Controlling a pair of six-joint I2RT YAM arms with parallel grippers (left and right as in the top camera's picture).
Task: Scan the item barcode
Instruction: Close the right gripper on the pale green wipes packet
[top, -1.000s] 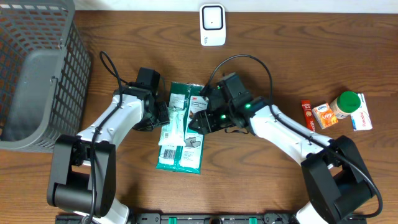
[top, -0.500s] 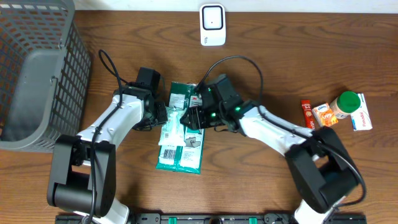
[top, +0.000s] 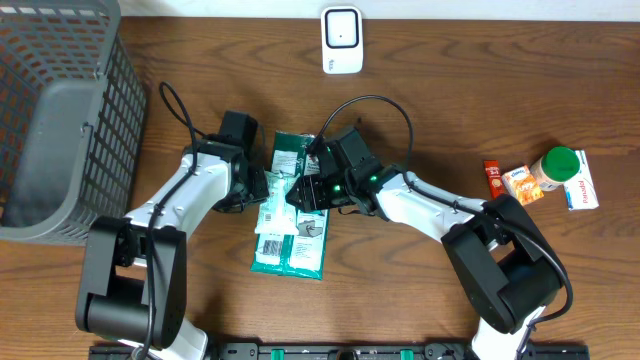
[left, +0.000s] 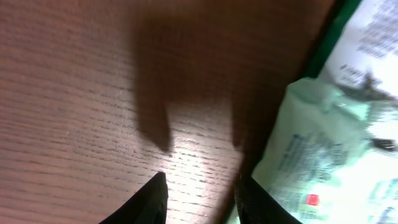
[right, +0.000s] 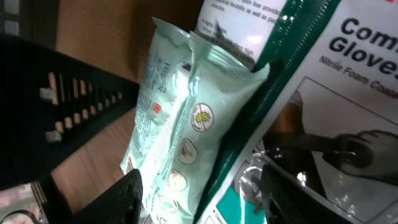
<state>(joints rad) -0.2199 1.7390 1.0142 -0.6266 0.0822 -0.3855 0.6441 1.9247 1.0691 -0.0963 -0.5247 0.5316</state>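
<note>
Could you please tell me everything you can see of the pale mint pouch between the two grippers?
The pouch is a soft, glossy plastic pack, pale mint with print, a column of round icons and a red mark. Its end is crimped flat. Puffed and wrinkled, it lies along the green glove pack, partly over it. The left gripper stands open at its outer edge, the right gripper open above it; contact cannot be told.

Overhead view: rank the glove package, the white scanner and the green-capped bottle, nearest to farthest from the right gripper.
1. glove package: directly beneath the right gripper, at the middle of the table.
2. white scanner: at the table's far edge, beyond the gripper.
3. green-capped bottle: far out on the robot's right, among the small packets.
</note>
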